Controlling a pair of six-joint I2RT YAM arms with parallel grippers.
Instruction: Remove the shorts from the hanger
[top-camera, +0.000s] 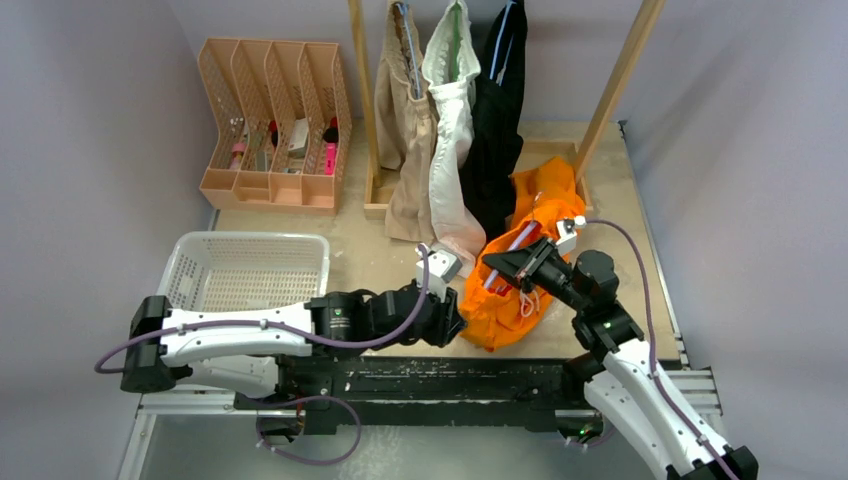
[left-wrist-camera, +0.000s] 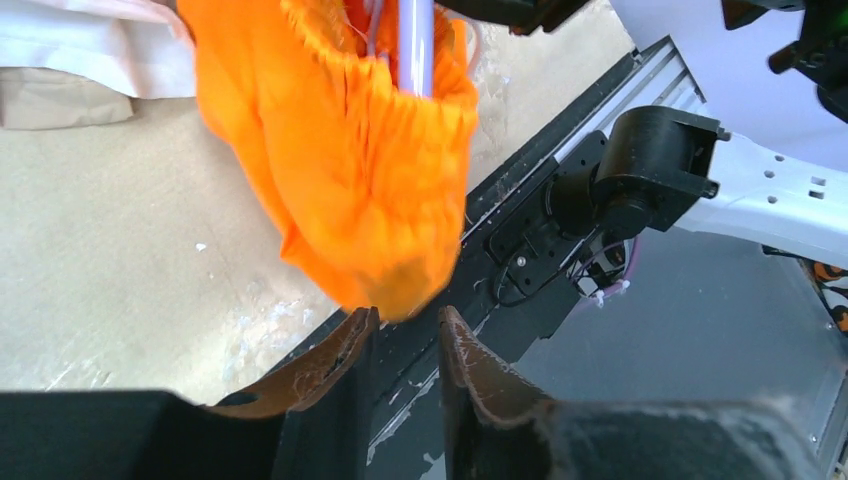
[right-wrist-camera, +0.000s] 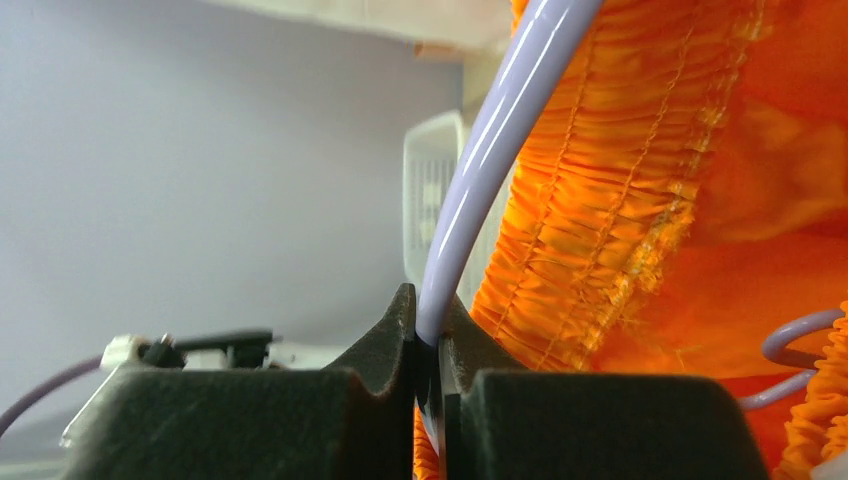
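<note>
Orange shorts (top-camera: 520, 280): bunched on the lavender hanger (right-wrist-camera: 480, 160), at the desk (top-camera: 370, 260)'s right front.
Right claw (right-wrist-camera: 428, 325): clamped on the hanger's rod.
Left claw (left-wrist-camera: 405, 335): slightly apart, empty, just beside the cloth.

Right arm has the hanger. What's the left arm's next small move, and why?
Probably ease the left gripper forward onto the lowest fold of the orange shorts and close. Its jaws stand open and empty just short of the cloth, while the right gripper is shut on the hanger threaded through the waistband.
</note>
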